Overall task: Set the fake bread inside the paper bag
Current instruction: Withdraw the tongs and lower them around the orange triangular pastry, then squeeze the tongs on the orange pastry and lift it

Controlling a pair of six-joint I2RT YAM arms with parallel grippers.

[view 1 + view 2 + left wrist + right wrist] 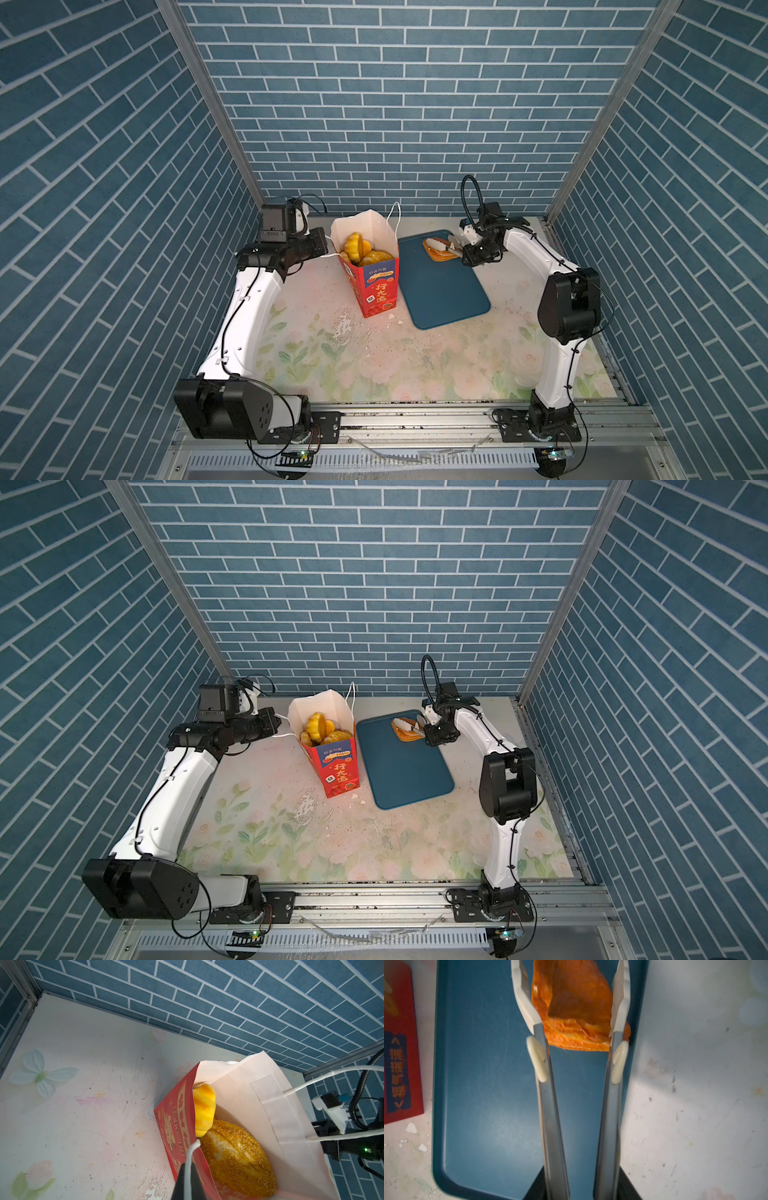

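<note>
"Gripping what, at left?"
"The left gripper [188, 1186] clamps the paper bag's [380, 291] cord handle [188, 1163] — fake bread [359, 245] piled inside."
"Rightward?"
"The right gripper [581, 1190] holds tongs [548, 1105] part open around a flat pastry [571, 1001] over the tray's [488, 1084] far end — bare teal nearer."

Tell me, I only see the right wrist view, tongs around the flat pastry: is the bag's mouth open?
Observer: Yes, the paper bag stands upright with its mouth open.
Operator: Is anything holding it?
Observer: The left pincer is shut on one white cord handle.
Operator: How full is it?
Observer: Quite full: golden breads reach near its front rim, a sesame loaf among them.
</note>
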